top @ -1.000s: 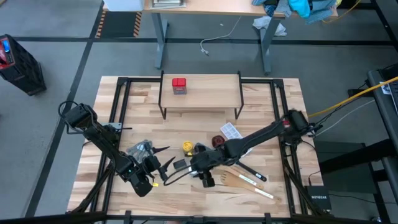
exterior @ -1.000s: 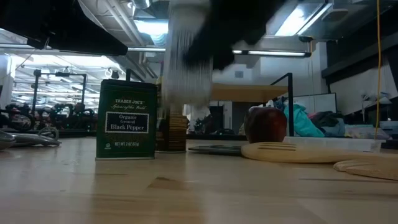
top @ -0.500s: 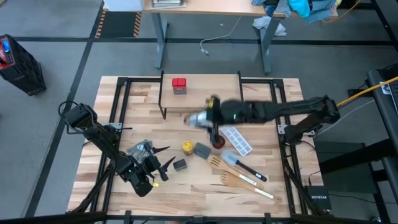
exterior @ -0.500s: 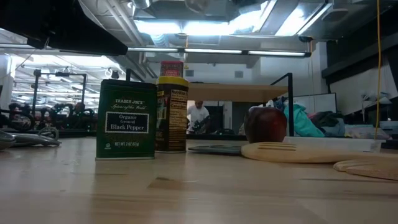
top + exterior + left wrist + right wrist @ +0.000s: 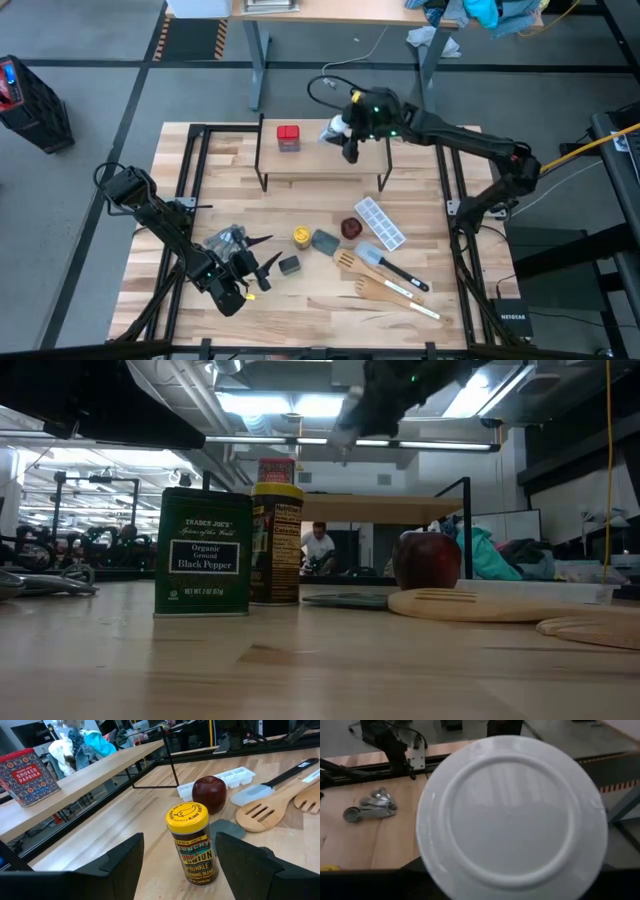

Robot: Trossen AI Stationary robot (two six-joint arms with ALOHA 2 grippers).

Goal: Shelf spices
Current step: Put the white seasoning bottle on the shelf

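Note:
My right gripper is shut on the white-capped jar above the shelf, right of the red square tin that stands on the shelf's top board. The jar's white cap fills the right wrist view. The yellow-lidded amber jar and the dark square tin stand on the table. My left gripper is open and empty at the near left, pointing at the yellow-lidded jar. My right gripper holds the white-capped jar, but the cap faces the wrist camera and hides the fingers on the body behind it. In the low view the gripper and the jar are well above the shelf board, lifted clear.
Grey measuring spoons lie by my left gripper. A dark red round thing, a white ice tray, a grey spatula and wooden utensils lie on the table's near right. A person shows beyond the table.
My right gripper has risen from the table's near middle with the white-capped jar and gone toward the far edge, passing in front of the shelf. It is now above the shelf's right half. The jar is lifted clear. The other spices have stayed put.

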